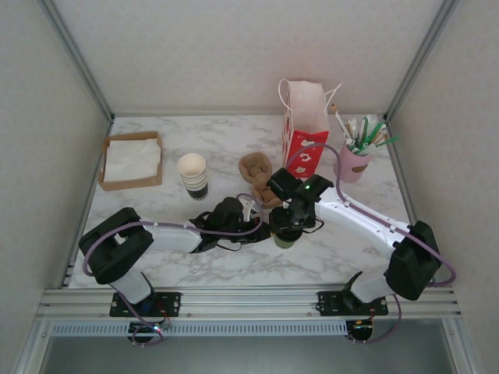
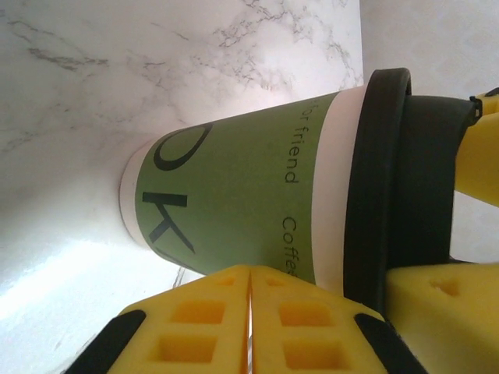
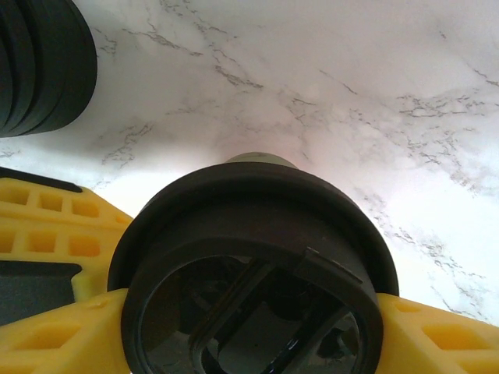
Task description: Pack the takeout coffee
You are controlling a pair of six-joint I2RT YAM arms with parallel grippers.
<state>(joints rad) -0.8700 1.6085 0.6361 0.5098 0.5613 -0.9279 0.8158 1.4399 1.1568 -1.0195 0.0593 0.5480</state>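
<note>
The takeout coffee (image 2: 234, 202), a green-banded paper cup with a black lid (image 3: 249, 234), stands on the marble table (image 1: 234, 140) near the front centre. My right gripper (image 3: 249, 319) comes down from above and is part open around the lid, with a yellow finger (image 3: 54, 343) on each side of it. My left gripper (image 2: 251, 312) is shut, its yellow pads (image 2: 195, 319) pressed together with nothing between them. Its tips sit right beside the cup's side wall. In the top view both grippers meet at the cup (image 1: 283, 241).
A red and white paper bag (image 1: 306, 132) stands open behind the cup, with a pink holder of straws (image 1: 355, 160) to its right. A stack of lidless cups (image 1: 192, 175), a brown cardboard carrier (image 1: 256, 171) and a napkin tray (image 1: 132, 160) lie to the left. Stacked black lids (image 3: 39, 66) are close by.
</note>
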